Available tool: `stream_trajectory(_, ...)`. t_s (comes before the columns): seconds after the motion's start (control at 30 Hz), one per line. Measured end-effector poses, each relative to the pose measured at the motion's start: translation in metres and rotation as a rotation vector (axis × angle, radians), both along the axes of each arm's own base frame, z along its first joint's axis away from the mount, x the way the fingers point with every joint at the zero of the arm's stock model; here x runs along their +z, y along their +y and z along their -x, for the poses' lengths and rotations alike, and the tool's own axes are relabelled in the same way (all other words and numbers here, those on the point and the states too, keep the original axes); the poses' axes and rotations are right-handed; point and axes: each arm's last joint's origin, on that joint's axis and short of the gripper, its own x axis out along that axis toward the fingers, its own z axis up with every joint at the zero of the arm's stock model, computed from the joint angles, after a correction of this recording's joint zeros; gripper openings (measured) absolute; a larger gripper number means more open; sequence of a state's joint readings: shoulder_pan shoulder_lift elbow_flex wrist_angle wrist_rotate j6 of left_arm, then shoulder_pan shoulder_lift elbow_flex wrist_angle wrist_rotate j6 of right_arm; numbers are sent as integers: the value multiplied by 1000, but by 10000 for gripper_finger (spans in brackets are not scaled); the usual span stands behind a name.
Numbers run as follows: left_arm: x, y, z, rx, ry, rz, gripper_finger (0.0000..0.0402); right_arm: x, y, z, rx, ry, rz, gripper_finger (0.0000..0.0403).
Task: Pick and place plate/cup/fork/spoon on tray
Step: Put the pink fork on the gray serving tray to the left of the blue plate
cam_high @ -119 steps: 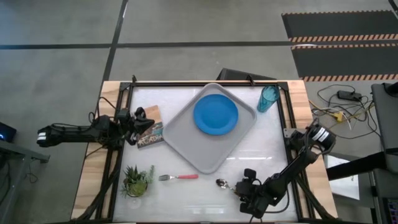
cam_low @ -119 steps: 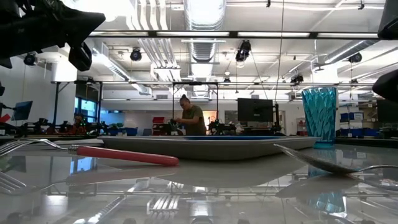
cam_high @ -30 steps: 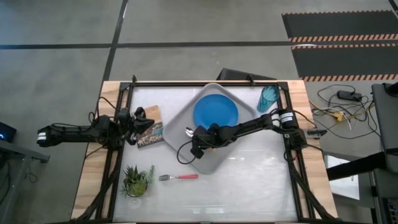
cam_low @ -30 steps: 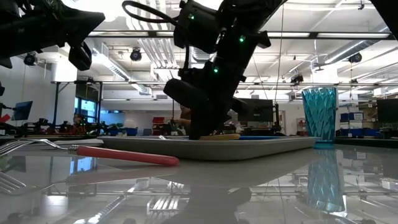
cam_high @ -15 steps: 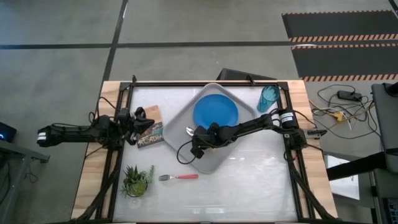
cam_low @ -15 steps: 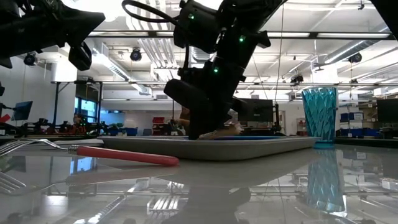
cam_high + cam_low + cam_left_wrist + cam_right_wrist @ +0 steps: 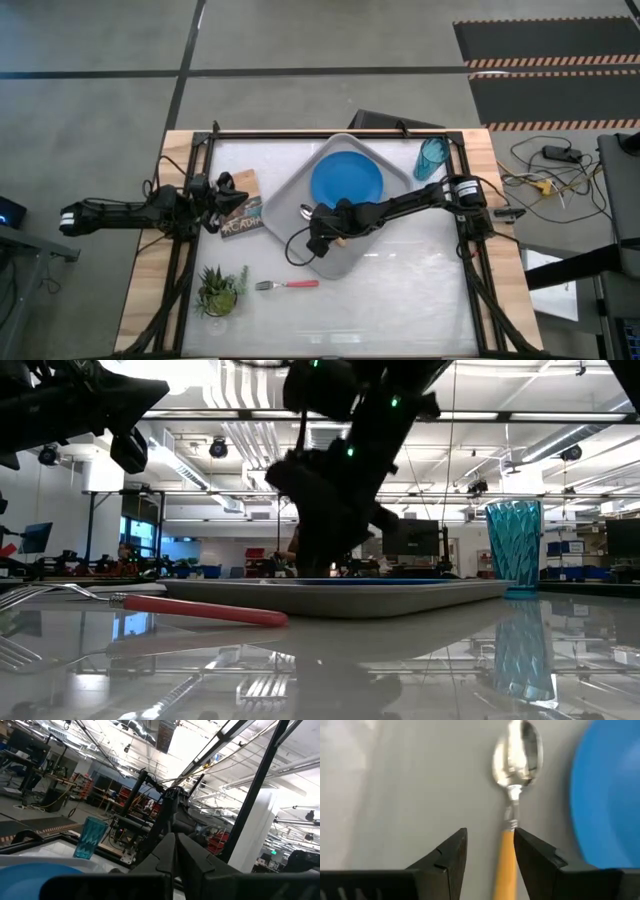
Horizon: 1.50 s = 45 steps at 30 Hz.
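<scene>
The grey tray (image 7: 352,252) lies turned cornerwise mid-table with the blue plate (image 7: 347,183) on its far part. The orange-handled spoon (image 7: 512,795) lies flat on the tray beside the plate, its bowl (image 7: 305,211) toward the table's left. My right gripper (image 7: 490,857) is open just above the spoon, one finger on each side of the handle (image 7: 506,862); it also shows in the high view (image 7: 322,233). The fork (image 7: 288,284) lies on the table near the tray's near corner. The teal cup (image 7: 432,158) stands at the far right. My left gripper (image 7: 228,196) is shut at the left edge.
A small potted plant (image 7: 220,290) stands at the near left. A printed card (image 7: 241,208) lies by my left gripper. Black frame rails (image 7: 455,170) run along the table's sides. The table's near right part is bare white (image 7: 420,290).
My right gripper has risen a little above the tray. The spoon's handle, which showed tilted above the tray's rim beside the gripper in the low view, has gone down flat onto the tray. The left arm has kept still.
</scene>
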State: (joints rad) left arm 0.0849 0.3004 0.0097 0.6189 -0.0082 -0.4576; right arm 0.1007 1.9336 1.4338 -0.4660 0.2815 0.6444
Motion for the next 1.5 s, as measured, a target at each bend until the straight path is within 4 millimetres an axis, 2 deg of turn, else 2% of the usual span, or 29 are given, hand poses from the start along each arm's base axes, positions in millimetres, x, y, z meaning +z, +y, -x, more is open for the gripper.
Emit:
stream_trajectory(0.23,0,0,0,0,0,-1,0,22,30,4,107,-81,19,137)
stream_trajectory(0.43,0,0,0,0,0,-1,0,27,65,-2,300,-193,82,127)
stream_trajectory(0.57,0,0,0,0,0,-1,0,27,81,-6,372,-269,102,123)
stream_trajectory(0.7,0,0,0,0,0,-1,0,26,89,-12,405,-340,113,124)
stream_trajectory(0.93,0,0,0,0,0,-1,0,15,98,-16,482,-353,159,126)
stream_trajectory(1.13,0,0,0,1,0,-1,0,7,109,-20,568,-366,224,155)
stream_trajectory(1.3,0,0,0,1,0,-2,0,10,118,-38,626,-396,253,187)
stream_trajectory(1.5,0,0,0,1,-1,-2,0,-5,129,-64,735,-316,274,191)
